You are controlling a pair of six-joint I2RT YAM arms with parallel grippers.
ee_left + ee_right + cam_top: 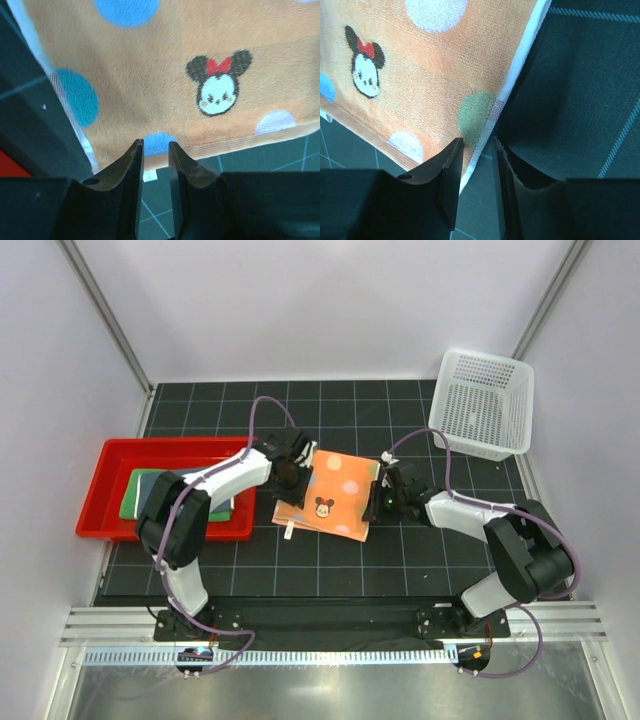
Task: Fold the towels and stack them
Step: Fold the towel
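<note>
The orange towel [335, 495] with coloured dots and a cartoon mouse lies folded flat on the dark mat. It also shows in the left wrist view [165, 90] and the right wrist view [430, 65]. My left gripper [290, 475] is at its left edge, with the jaws a little apart and empty [156, 145] just off the towel's hem. My right gripper [385, 495] is at its right edge, with the jaws a little apart [479, 142] astride the white border. The green towel [138, 495] and the dark blue towel [155, 478] lie folded in the red tray.
The red tray [100, 500] stands at the left, under my left arm. A white mesh basket [482, 405] stands at the back right. A small white label [150, 175] sticks out from the orange towel's hem.
</note>
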